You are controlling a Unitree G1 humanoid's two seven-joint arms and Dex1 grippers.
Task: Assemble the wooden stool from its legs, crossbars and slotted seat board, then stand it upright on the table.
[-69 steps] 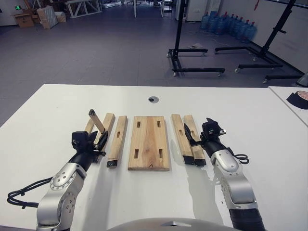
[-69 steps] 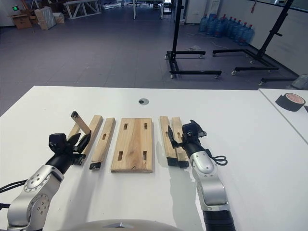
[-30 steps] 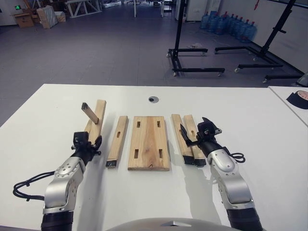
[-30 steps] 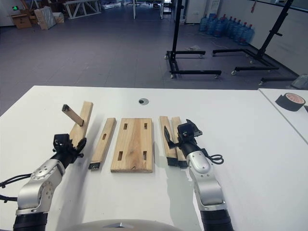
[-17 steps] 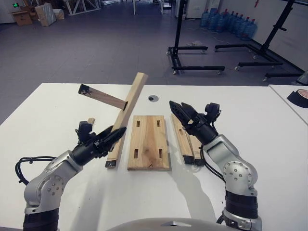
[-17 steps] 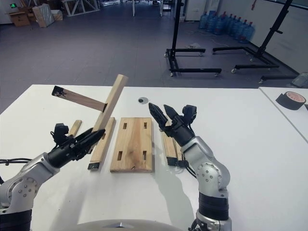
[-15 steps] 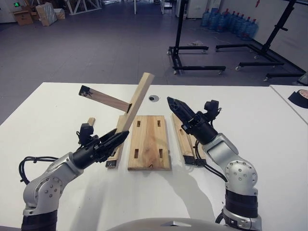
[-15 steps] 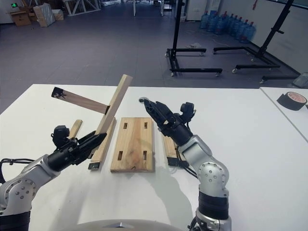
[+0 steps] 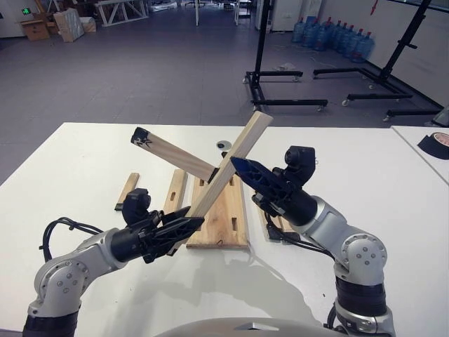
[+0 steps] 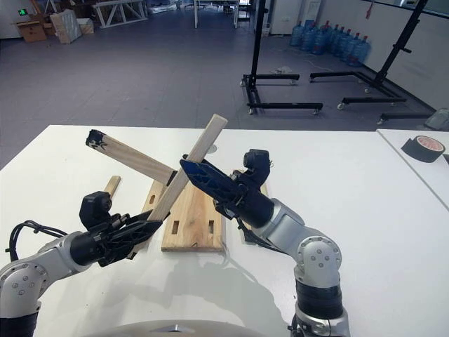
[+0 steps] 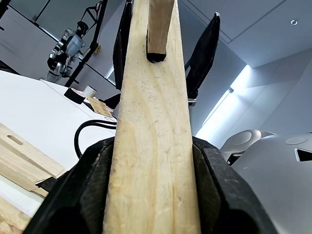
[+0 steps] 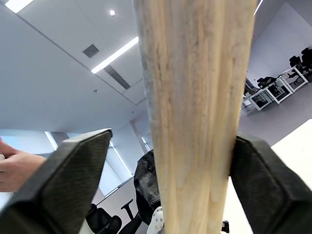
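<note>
My left gripper [image 9: 191,222] is shut on the lower end of a wooden leg [image 9: 231,165], holding it slanted up over the slotted seat board [image 9: 228,219]. A crossbar [image 9: 172,152] sits in the leg's slot and sticks out to the upper left. My right gripper [image 9: 238,168] straddles the leg near its middle. In the right wrist view one pad [image 12: 263,187] touches the wood and the other pad [image 12: 73,183] stands off with a gap. A second leg [image 9: 174,195] and a loose short crossbar [image 9: 127,189] lie left of the board. More legs [image 9: 271,226] lie on its right, partly under my right arm.
The white table [image 9: 84,161] has a round hole [image 9: 223,144] behind the board. A black tape roll [image 9: 435,144] sits at the far right. A cable [image 9: 59,226] loops beside my left arm. Black metal racks [image 9: 287,98] stand on the floor beyond the table.
My left gripper lifted the leg with its crossbar off the table and swung it right, over the seat board. My right gripper left the right-hand legs and rose to the raised leg.
</note>
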